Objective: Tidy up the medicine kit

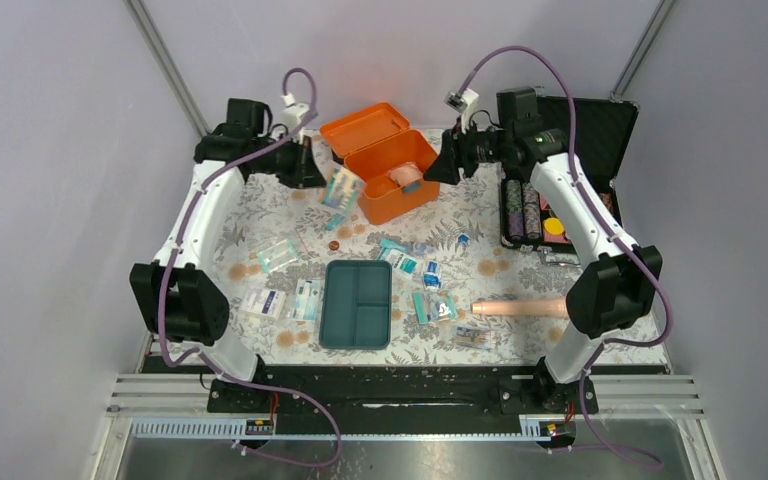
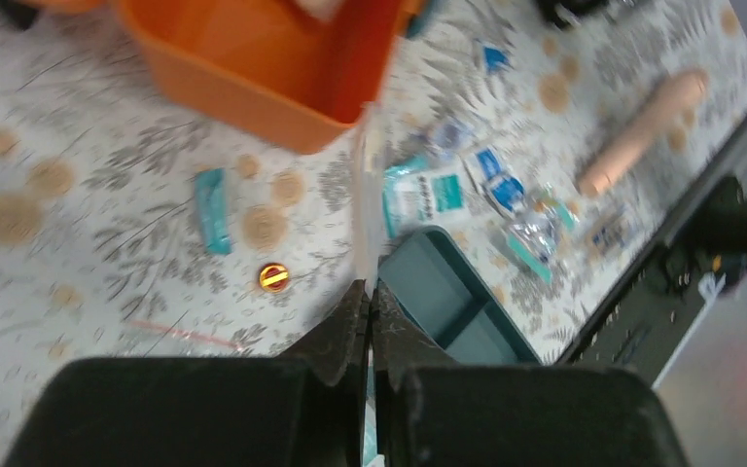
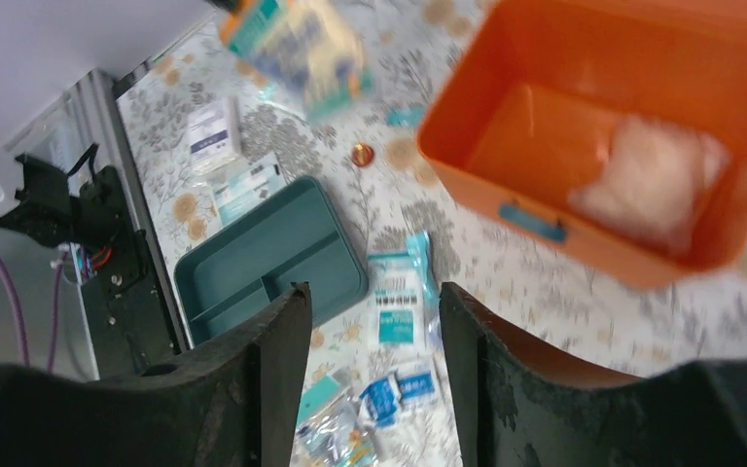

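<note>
**Spotter:** Medicine kit box (image 1: 390, 170) sits at the far middle of the table with its lid open. Both your arms are stretched forward, one on each side of it.

**Second:** What's your left gripper (image 2: 370, 292) doing?

**Spotter:** It's pressed together on a packet (image 1: 342, 189), held up just left of the box. Its own camera catches that packet only edge-on, as a thin pale sliver.

**Second:** And the right?

**Spotter:** Your right gripper (image 3: 370, 302) hovers by the box's right side, fingers spread, nothing between them. Its camera looks into the box: one whitish bundle (image 3: 652, 180) inside and a teal latch (image 3: 530, 222) on the wall. From above, you see the teal tray (image 1: 357, 303) lying by the table's near edge, with loose packets (image 1: 430, 275) around it.
</note>
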